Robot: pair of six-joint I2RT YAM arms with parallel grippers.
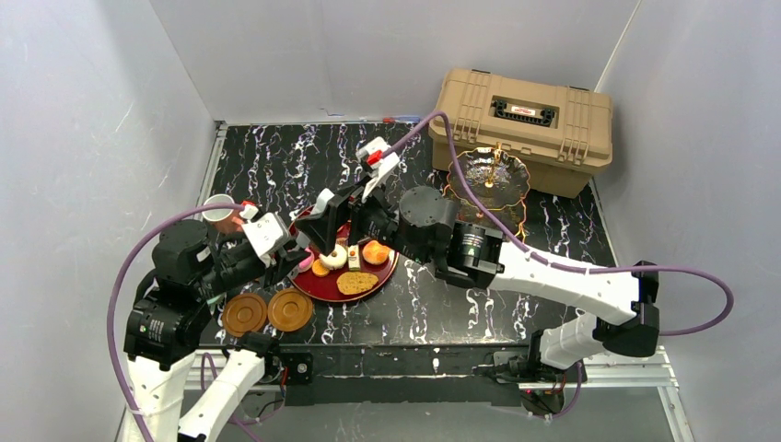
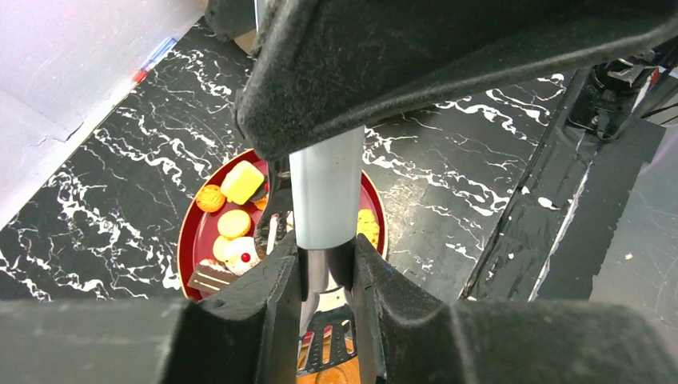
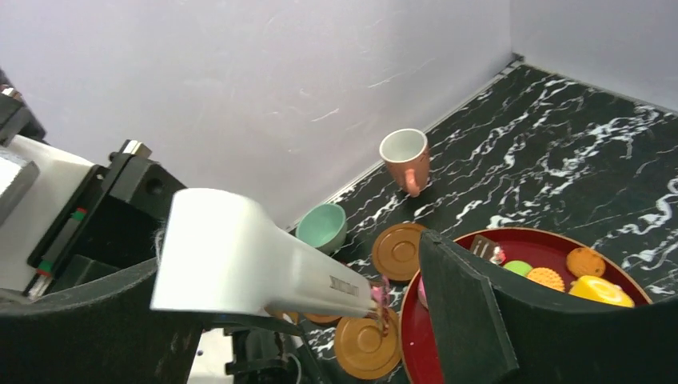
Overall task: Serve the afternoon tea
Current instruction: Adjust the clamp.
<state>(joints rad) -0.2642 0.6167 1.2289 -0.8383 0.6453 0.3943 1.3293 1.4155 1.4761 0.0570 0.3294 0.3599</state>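
- Currently the left tool (image 2: pixel 326 268) is clamped narrow on the slotted spatula, holding it out for the right tool to take.
- Right tool (image 1: pixel 347 226) stands wide, gripping nothing; the stand (image 1: pixel 497 173) sits upper right of the frame.

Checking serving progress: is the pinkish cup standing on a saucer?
No, the pinkish cup stands on the bare marble tabletop, apart from the brown saucers.

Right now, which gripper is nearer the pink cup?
Left. The left gripper sits at the edge of the red tray nearest the pink cup; the right gripper is open over the tray's upper rim, farther off.
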